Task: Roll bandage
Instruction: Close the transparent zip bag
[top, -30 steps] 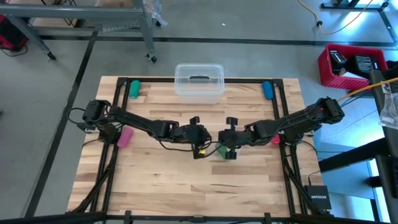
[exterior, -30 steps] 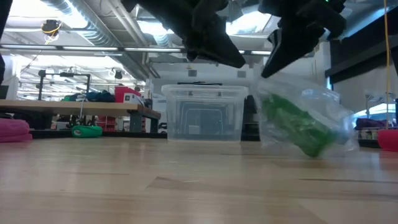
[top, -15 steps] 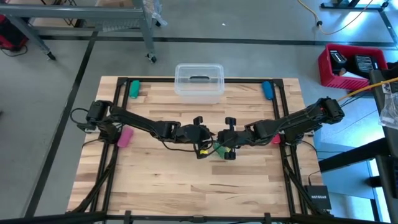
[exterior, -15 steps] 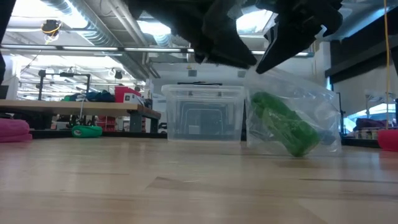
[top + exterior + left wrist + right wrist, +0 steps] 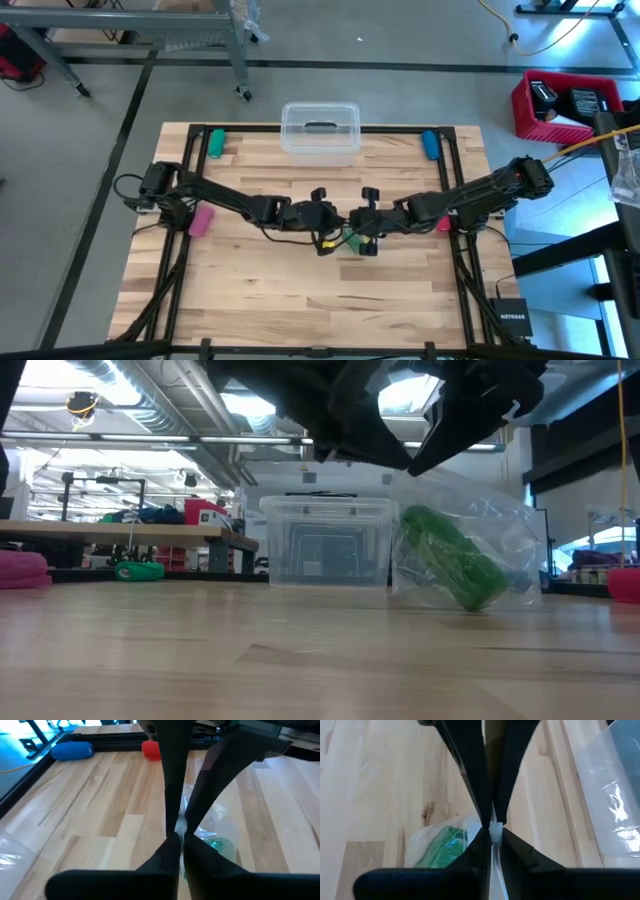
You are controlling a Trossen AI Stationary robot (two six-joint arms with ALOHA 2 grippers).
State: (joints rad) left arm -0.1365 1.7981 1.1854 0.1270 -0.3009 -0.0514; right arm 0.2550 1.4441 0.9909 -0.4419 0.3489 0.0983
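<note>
The green bandage [image 5: 450, 560] lies bunched inside a small clear plastic bag [image 5: 505, 550] at the table's middle [image 5: 352, 240]. My left gripper [image 5: 179, 836] and my right gripper [image 5: 494, 831] meet tip to tip above it, both shut on the bag's top edge. In the low view the bag hangs below them. Whether its bottom touches the tabletop, I cannot tell. My left gripper pinches the bag's top edge [image 5: 180, 825] between its two fingertips, slanting down from the table's left side. The bag hangs below the fingers with the bandage inside. My right gripper pinches the same top edge [image 5: 495, 829] between its two fingertips, slanting down from the table's right side, right against the left gripper's tips. The bag [image 5: 427, 837] hangs under the fingers.
A clear lidded box [image 5: 320, 132] stands at the far middle. A green cylinder [image 5: 215, 142] lies at the far left and a blue one [image 5: 430, 145] at the far right. A pink roll [image 5: 201, 220] lies by the left arm, a red thing [image 5: 443, 224] by the right.
My left gripper has moved a little toward the right gripper and now has the bag's top edge between its fingertips. The bag with the bandage has swung toward the table's left and hangs straighter below the two grippers.
</note>
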